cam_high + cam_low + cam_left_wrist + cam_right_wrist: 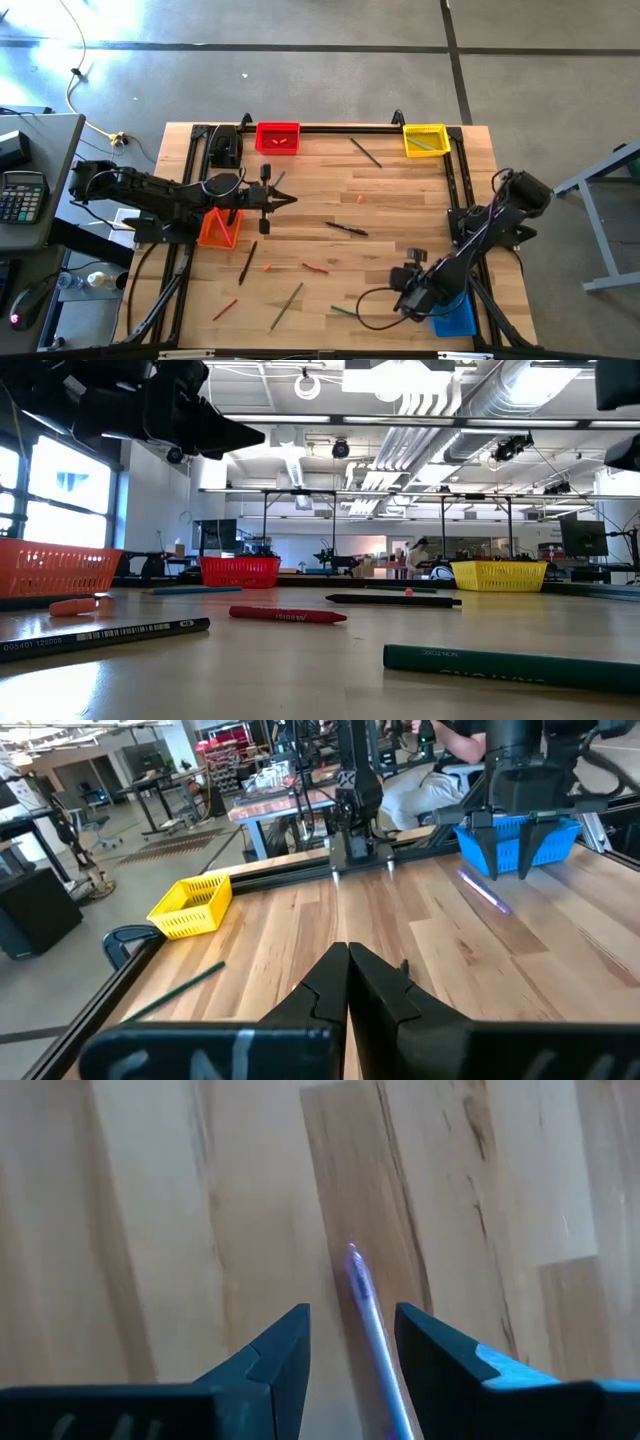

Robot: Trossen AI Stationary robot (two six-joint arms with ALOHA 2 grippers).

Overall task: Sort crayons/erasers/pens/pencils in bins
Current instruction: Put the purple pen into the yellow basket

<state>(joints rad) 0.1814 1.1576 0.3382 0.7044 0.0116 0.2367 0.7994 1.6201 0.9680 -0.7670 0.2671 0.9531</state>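
On the tabletop (pixel 400 200), the right gripper (pixel 350 1342) hangs with fingers open, straddling a purple pen (pixel 365 1305) beside the blue bin (pixel 520 840). The pen's long axis runs between the fingers. The left gripper (pixel 348 982) waits closed near the orange bin (pixel 218 230).

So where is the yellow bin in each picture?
High view: the yellow bin sits at the table's far right corner.
Low view: it is at the right, far across the table.
Left wrist view: it is at the left, by the black frame.
Right wrist view: not in it.
Shared landmark: the wooden table.
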